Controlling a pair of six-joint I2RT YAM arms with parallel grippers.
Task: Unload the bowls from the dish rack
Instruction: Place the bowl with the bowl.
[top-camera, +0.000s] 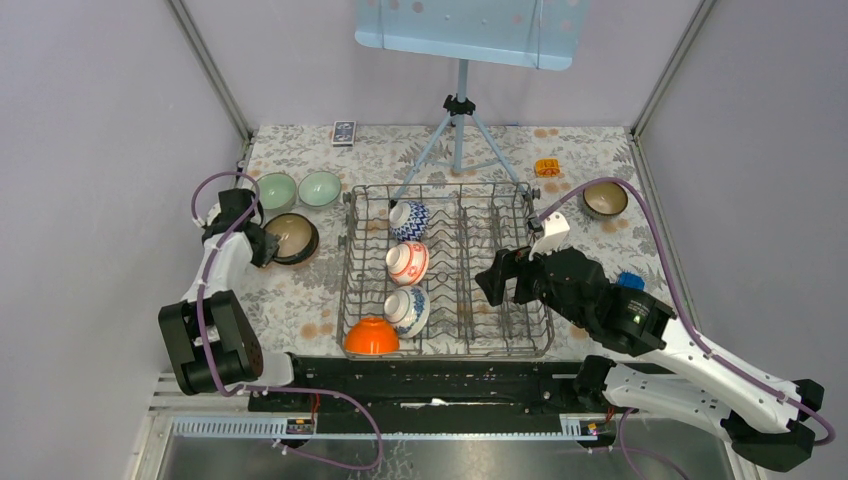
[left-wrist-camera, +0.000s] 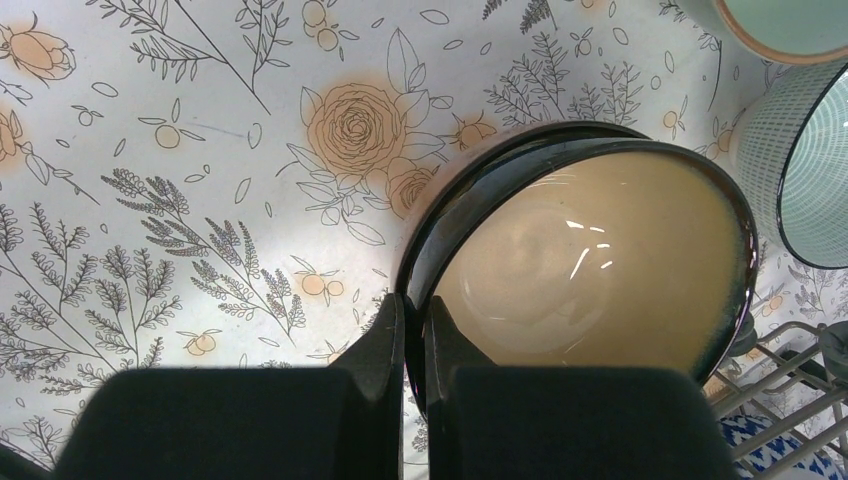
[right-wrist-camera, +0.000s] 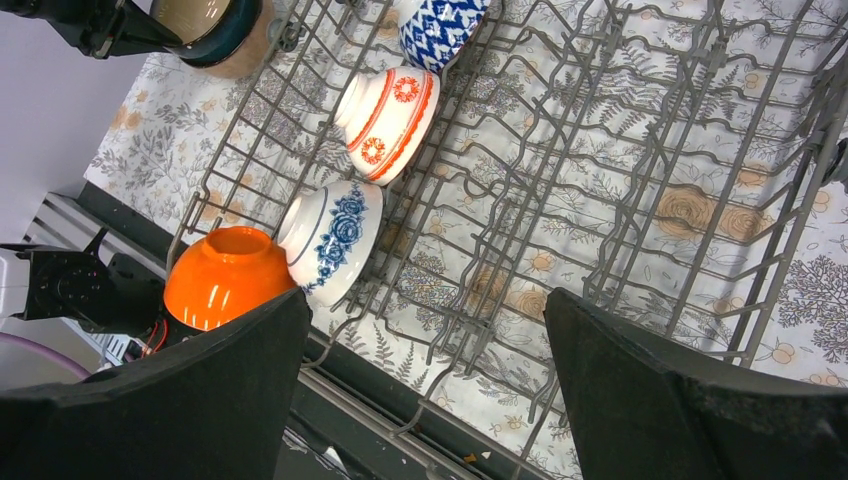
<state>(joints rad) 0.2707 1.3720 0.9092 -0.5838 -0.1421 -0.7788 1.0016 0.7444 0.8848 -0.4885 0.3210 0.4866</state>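
Left gripper (left-wrist-camera: 415, 320) is clamped on the near rim of the brown bowl (left-wrist-camera: 590, 270), one finger inside and one outside. The bowl lies on the table (top-camera: 300, 300) just left of the rack (top-camera: 450, 188) and near two green bowls (top-camera: 298, 189). Right gripper (right-wrist-camera: 428, 310) hangs with its fingers wide apart and nothing between them, over the right half of the rack and pointing left. Four bowls remain in the rack, in one row along its left side running far to near: blue bowl (top-camera: 409, 220), red bowl (top-camera: 407, 263), floral bowl (top-camera: 407, 311) and orange bowl (top-camera: 371, 337). All four lie to the left of the right gripper, across the tines. We judge the right arm nearer that row, and the left is occupied; the free right gripper must reach left.
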